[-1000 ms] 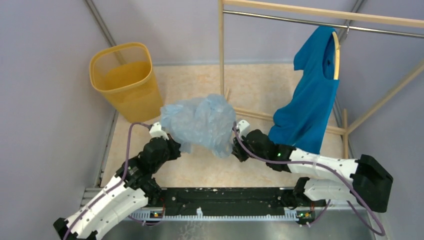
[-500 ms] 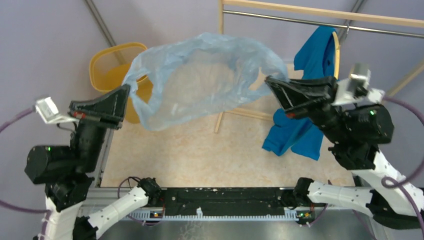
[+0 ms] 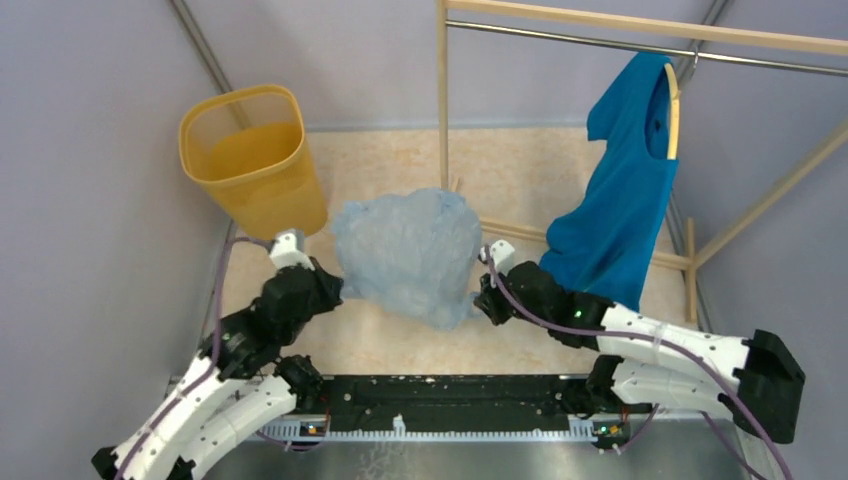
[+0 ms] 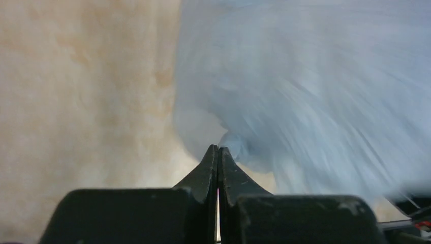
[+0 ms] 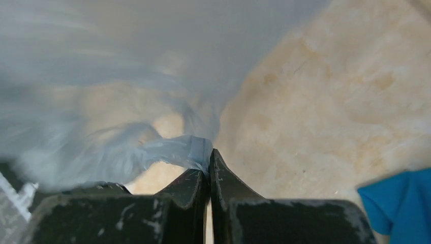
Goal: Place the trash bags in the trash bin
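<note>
Top external | both arms low, stretched forward | left claw [image 3: 333, 291] and right claw [image 3: 483, 299] each pinching trash bag [image 3: 405, 255]

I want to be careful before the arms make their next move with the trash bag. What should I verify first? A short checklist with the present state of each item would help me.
1. Left gripper shut on the trash bag: ok, film is pinched at its tips.
2. Right gripper shut on the bag: ok, a twisted strip of film sits between its tips.
3. Trash bin upright with its mouth open: ok.
4. Bag above the bin: not ok, it is between the two arms, beside the bin and not over it.
5. Bag apart from the blue shirt: ok.
6. Bag's mouth spread open: cannot tell, the wrist views are blurred.
</note>
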### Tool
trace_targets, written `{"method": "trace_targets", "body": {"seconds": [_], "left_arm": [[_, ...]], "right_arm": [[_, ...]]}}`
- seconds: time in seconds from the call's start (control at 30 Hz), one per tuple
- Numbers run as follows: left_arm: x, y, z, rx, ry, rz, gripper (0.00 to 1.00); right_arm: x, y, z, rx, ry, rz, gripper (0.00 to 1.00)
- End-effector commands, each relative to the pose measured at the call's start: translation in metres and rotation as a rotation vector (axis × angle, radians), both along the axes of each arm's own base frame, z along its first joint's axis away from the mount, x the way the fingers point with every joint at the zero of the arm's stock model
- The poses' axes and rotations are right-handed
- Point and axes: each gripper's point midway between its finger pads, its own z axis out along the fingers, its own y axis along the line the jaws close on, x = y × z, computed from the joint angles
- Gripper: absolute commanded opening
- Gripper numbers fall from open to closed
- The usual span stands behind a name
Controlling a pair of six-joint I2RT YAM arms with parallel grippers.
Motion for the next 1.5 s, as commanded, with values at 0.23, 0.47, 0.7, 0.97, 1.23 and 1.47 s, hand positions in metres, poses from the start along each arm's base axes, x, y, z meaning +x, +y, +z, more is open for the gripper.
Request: {"method": "trace_targets", "body": {"seconds": [0.23, 0.47, 0.7, 0.97, 1.23, 1.47], "left_arm": [[-0.025, 0.036, 0.408, -0.228, -0.927, -0.071, 0.0], [-0.004, 0.02, 0.299, -0.25, -0.772, -0.048, 0.0], [0.002, -0.002, 0.05, -0.15, -0.123, 0.029, 0.0], [0.001, 0.03, 0.175, -0.157, -0.406, 0.068, 0.0], [-0.028, 0.025, 0.371, -0.325, -0.835, -0.101, 0.0], [0.001, 0.009, 0.236, -0.231, -0.608, -0.063, 0.0]], "right_arm": [[0.0, -0.01, 0.444, 0.603, -0.72, 0.066, 0.0], [0.015, 0.0, 0.35, 0.548, -0.619, 0.013, 0.0], [0.006, 0.03, 0.102, 0.309, -0.085, 0.0, 0.0], [0.013, 0.02, 0.185, 0.362, -0.254, 0.003, 0.0], [-0.026, -0.003, 0.419, 0.732, -0.623, 0.17, 0.0], [0.003, -0.004, 0.312, 0.597, -0.486, 0.01, 0.0]]}}
